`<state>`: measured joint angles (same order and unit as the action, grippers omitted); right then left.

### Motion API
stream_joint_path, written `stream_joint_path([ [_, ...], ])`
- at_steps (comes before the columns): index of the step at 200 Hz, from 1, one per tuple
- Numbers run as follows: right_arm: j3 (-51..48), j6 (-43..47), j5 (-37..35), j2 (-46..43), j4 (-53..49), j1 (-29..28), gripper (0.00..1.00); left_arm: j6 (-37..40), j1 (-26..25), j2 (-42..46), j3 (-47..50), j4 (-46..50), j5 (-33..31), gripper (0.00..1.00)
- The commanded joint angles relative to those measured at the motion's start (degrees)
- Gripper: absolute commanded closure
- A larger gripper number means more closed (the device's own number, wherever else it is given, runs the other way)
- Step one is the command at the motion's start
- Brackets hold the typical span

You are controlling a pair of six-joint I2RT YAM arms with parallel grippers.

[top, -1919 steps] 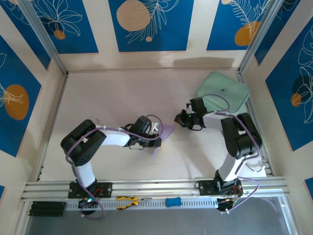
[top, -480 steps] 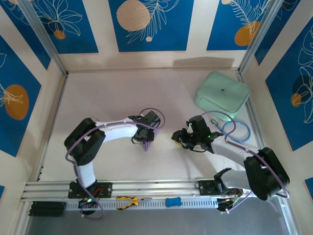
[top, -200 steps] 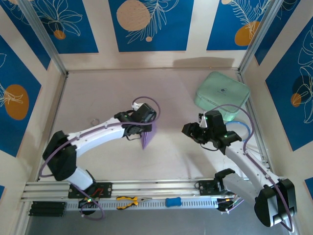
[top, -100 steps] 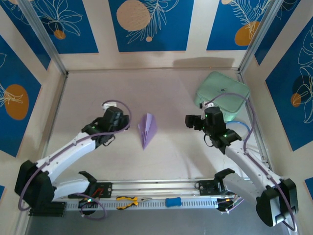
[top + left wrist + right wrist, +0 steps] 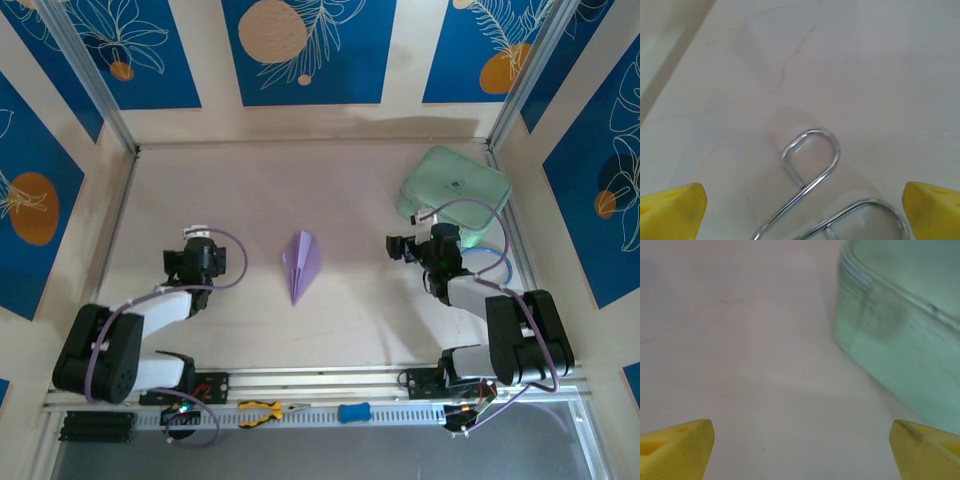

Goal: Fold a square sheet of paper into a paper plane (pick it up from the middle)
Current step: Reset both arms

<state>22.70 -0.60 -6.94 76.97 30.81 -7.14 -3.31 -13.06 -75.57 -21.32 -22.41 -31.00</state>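
Note:
The square sheet of paper lies folded as a slim lavender paper plane (image 5: 302, 265) flat on the table's middle, its point toward the near edge. Nothing touches it. My left gripper (image 5: 192, 252) is well to its left, drawn back on its folded arm. In the left wrist view the left gripper (image 5: 802, 212) is open, its yellow fingertips (image 5: 672, 210) at the frame's corners over bare table, with a bent chrome wire (image 5: 810, 160) between them. My right gripper (image 5: 403, 247) stands to the plane's right. The right gripper (image 5: 800, 447) is open with nothing between its fingers.
A mint-green rounded case (image 5: 455, 187) sits at the back right, close ahead and to the right of the right gripper, as the case (image 5: 900, 335) shows. A blue ring (image 5: 493, 266) lies beside the right arm. Yellow pliers (image 5: 262, 410) rest on the front rail.
The left gripper opened and let go of the plane, which now lies flat. Both arms drew back to their own sides, and the right gripper opened too.

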Motion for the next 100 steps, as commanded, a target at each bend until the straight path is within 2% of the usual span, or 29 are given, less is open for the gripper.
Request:
stream_joint_path([
  [1,-1.9,4.9,7.6,1.8,12.3,0.8,0.09,5.7,1.7,-3.3,-2.0,-16.2,7.2,0.01],
  [9,-3.1,4.5,7.1,3.4,17.1,1.1,0.09,6.8,2.5,-5.0,-1.6,-20.5,10.4,0.00],
  [19,-2.5,3.5,7.3,2.6,14.4,2.0,0.08,8.2,2.9,-6.9,-1.8,-23.4,11.7,0.00],
  [31,-2.1,2.7,7.8,3.5,14.9,2.8,0.07,6.3,4.8,-10.5,-0.5,-27.8,13.9,0.00],
  [43,-0.2,1.3,7.8,4.3,12.5,4.0,0.07,5.8,6.6,-15.5,2.4,-39.5,16.8,0.00],
  [58,1.5,-1.6,5.3,6.8,11.7,5.6,0.07,4.2,7.3,-13.1,1.5,-33.0,17.5,0.00],
  [70,-0.2,-5.0,5.0,12.3,22.1,7.4,0.06,4.3,7.4,-14.4,0.9,-34.0,16.8,0.00],
  [79,2.0,-5.2,4.1,9.4,11.9,7.8,0.04,3.8,7.6,-13.8,0.9,-33.1,16.9,0.00],
  [90,0.8,-5.1,3.3,11.4,18.5,7.1,0.02,4.3,7.6,-14.2,1.2,-34.2,17.1,0.00],
  [100,1.3,-4.8,1.8,9.8,14.3,6.9,0.01,4.5,7.5,-14.1,0.9,-33.6,18.0,0.00],
])
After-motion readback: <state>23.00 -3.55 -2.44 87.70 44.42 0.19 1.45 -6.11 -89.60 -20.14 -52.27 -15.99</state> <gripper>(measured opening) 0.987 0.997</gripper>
